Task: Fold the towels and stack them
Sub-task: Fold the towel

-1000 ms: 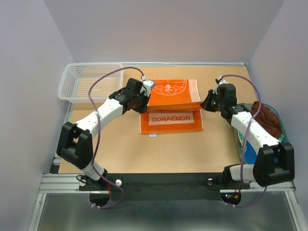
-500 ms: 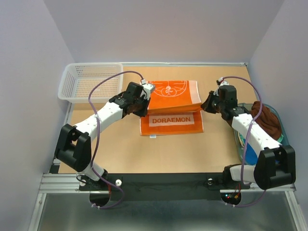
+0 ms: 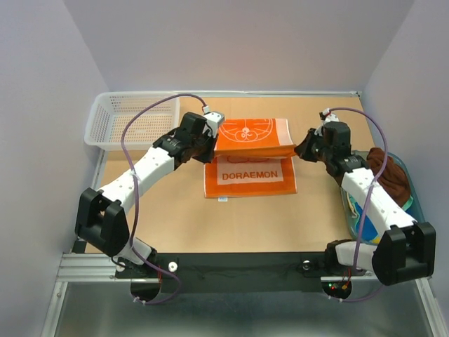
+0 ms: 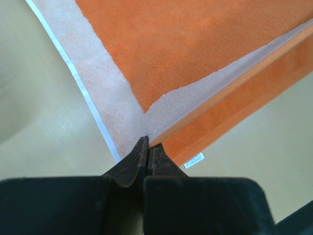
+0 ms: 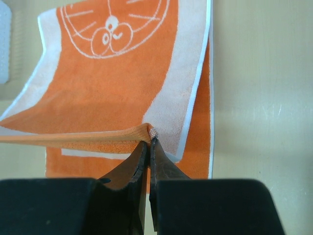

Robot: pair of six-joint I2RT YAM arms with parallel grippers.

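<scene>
Top view: raised flap of the orange towel (image 3: 251,137) hides the far half of its lower layer at 12 o'clock. Both pinch spots are masked by the wrists. Tub (image 3: 415,200) at 3 o'clock sits mostly under the right arm and the brown towel (image 3: 390,174), contents unclear. Tag (image 4: 194,159) print too small to read. Left wrist view: towel runs off the top and right edges. Right wrist view: printed face clipped at 12 o'clock, basket (image 5: 4,44) a blurred sliver at 9 o'clock.
</scene>
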